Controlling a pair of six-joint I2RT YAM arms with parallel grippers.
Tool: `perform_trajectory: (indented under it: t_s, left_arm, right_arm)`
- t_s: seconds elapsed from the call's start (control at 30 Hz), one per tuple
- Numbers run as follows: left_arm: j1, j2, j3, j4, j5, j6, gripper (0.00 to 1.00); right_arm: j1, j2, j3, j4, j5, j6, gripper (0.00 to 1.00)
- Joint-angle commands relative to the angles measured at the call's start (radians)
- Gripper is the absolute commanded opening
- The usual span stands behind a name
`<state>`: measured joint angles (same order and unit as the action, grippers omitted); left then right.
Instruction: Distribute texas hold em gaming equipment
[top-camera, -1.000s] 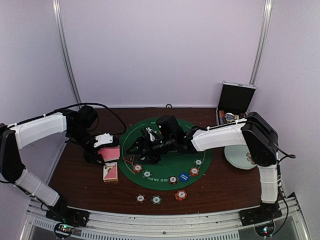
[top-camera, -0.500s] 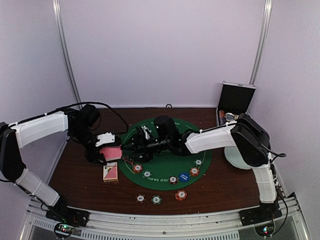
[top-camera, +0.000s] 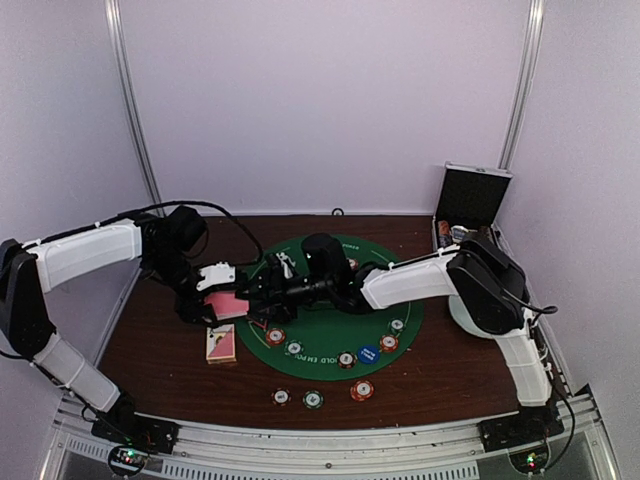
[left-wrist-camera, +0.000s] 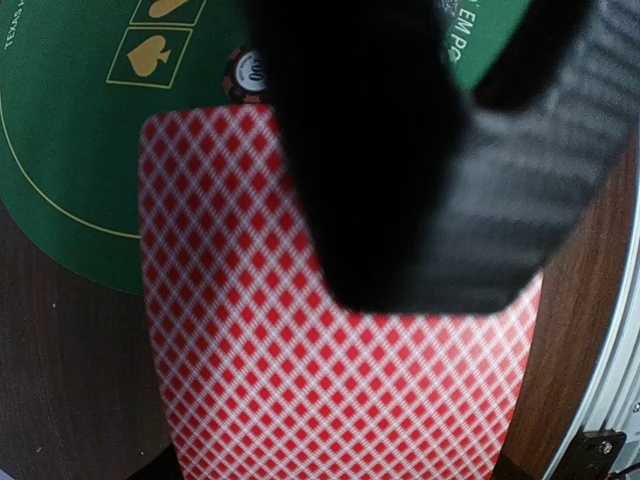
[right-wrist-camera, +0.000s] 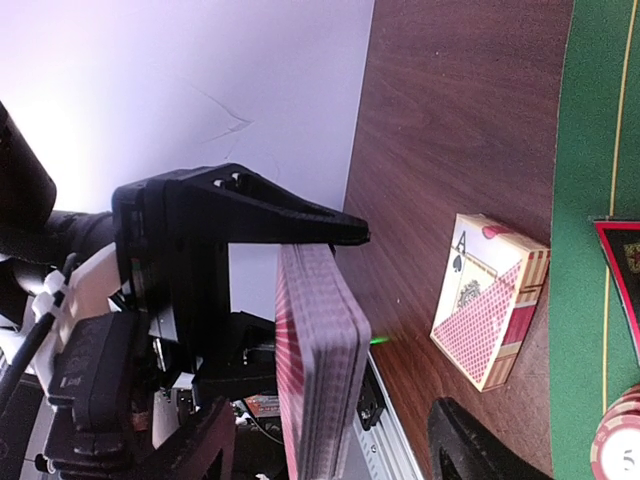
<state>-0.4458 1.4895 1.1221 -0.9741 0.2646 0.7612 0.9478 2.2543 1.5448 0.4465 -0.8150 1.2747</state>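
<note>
Over the left side of the table (top-camera: 150, 345), the left gripper (top-camera: 222, 301) is clamped on a deck of cards (left-wrist-camera: 300, 380) with red diamond-patterned backs. It holds the deck just off the left rim of the round green mat (top-camera: 322, 326). The right arm stretches across the mat from the right edge. The right gripper (top-camera: 252, 298) stands wide, and the right wrist view shows its fingers (right-wrist-camera: 478, 448) on either side of the deck's edge. Whether they touch the cards cannot be told.

A card box (top-camera: 221, 343) lies flat on the bare wood just beside the mat's left rim, toward the near edge and below the held deck. A row of chips (top-camera: 346, 359) curves along the mat's near rim, with a blue disc (top-camera: 368, 354) among them. Three loose chips (top-camera: 313, 399) sit in a line on the wood between the mat and the table's near edge. An open black-and-silver case (top-camera: 472, 198) stands at the far right corner.
</note>
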Motion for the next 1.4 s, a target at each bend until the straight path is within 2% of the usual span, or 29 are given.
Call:
perform_trajectory:
  t_s: [0.0, 0.27, 0.6, 0.63, 0.67, 0.7, 0.73, 0.77, 1.1, 1.37]
  left_arm:
    - [-0.010, 0.009, 0.044, 0.002, 0.020, -0.020, 0.00]
    - [-0.016, 0.014, 0.059, 0.002, 0.022, -0.025, 0.00]
    - [-0.027, 0.040, 0.088, 0.003, 0.024, -0.042, 0.01]
    - [-0.027, 0.040, 0.093, 0.005, 0.023, -0.046, 0.09]
    - [-0.027, 0.042, 0.097, 0.007, 0.024, -0.051, 0.24]
    - [-0.027, 0.041, 0.102, 0.006, 0.024, -0.054, 0.48]
    - [-0.027, 0.039, 0.105, 0.006, 0.027, -0.060, 0.78]
    - [-0.027, 0.035, 0.106, 0.008, 0.031, -0.064, 0.95]
    - [-0.027, 0.003, 0.084, 0.049, 0.181, -0.081, 0.98]
    - [-0.027, -0.002, 0.041, 0.105, 0.197, -0.067, 0.98]
  right_arm:
    - [0.009, 0.037, 0.049, 0.038, -0.018, 0.024, 0.68]
    - [0.011, 0.070, 0.083, 0.061, -0.021, 0.053, 0.51]
    - [0.014, 0.085, 0.081, 0.121, -0.022, 0.104, 0.17]
    - [0.013, 0.083, 0.077, 0.120, -0.023, 0.105, 0.12]
    - [0.013, 0.080, 0.075, 0.119, -0.024, 0.107, 0.08]
    - [0.012, 0.079, 0.073, 0.119, -0.024, 0.110, 0.04]
    - [0.010, 0.078, 0.070, 0.122, -0.025, 0.114, 0.01]
    - [0.010, 0.075, 0.068, 0.124, -0.026, 0.121, 0.00]
    - [0.008, 0.057, 0.087, 0.168, -0.032, 0.189, 0.00]
    - [0.008, 0.042, 0.088, 0.178, -0.033, 0.218, 0.00]
